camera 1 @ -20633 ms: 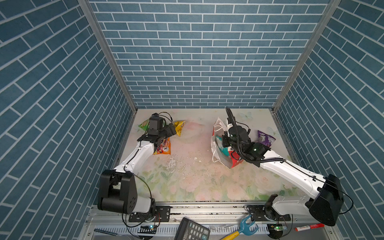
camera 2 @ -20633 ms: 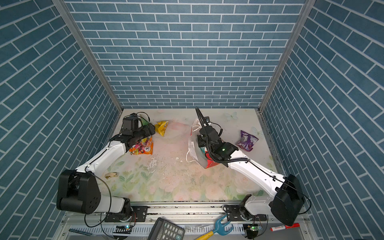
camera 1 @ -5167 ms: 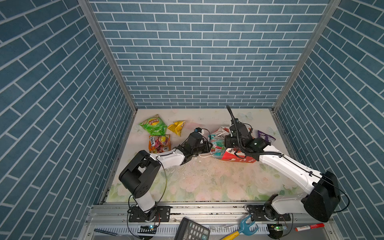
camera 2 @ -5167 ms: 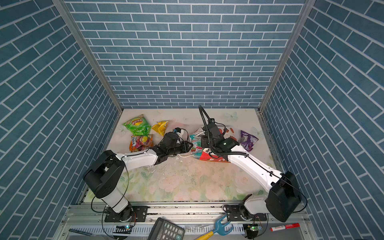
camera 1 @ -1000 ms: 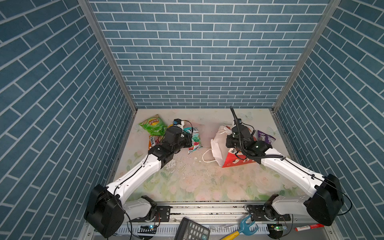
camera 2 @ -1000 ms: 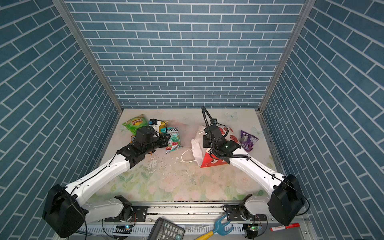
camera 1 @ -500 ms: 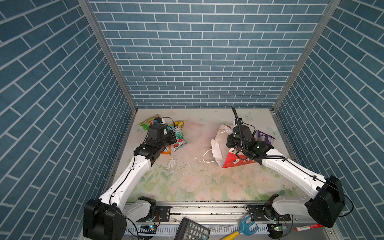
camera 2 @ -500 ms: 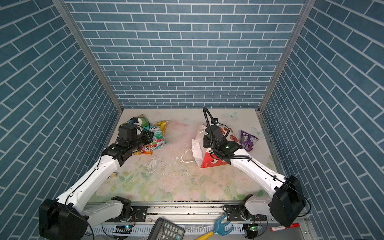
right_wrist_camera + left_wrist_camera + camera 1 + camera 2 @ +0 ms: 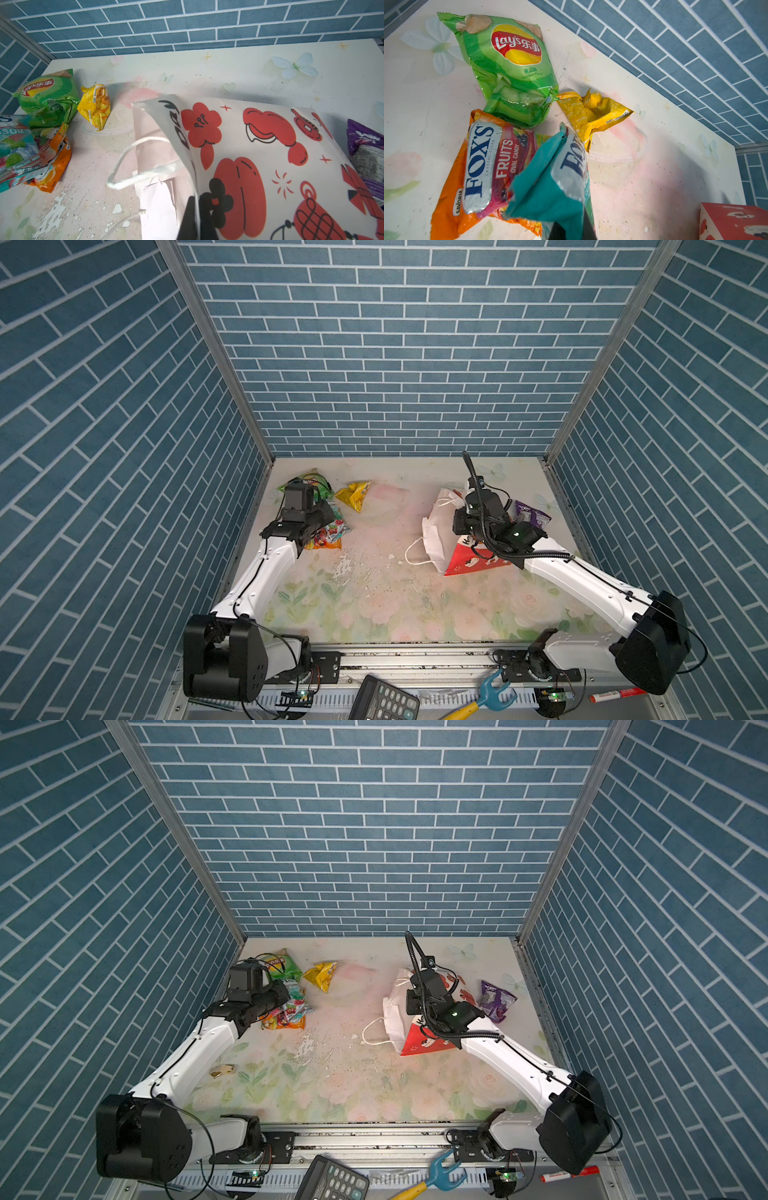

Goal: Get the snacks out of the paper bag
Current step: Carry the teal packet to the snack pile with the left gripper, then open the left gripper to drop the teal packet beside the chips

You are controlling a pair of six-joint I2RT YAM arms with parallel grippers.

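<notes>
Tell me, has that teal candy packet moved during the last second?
Yes. The teal packet, pinched in the left gripper, has travelled left, toward the left wall and away from the paper bag, now over the orange packet.

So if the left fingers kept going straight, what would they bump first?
Probably the orange packet: the left fingers are shut on the teal packet, which hangs just over it. The yellow packet lies off to the right. Depth is hard to judge.

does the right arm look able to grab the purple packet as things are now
Probably not yet: the right gripper is shut on the paper bag's rim, so it is occupied. The purple packet lies uncovered beside the bag, close to that arm. Nothing else blocks it.
</notes>
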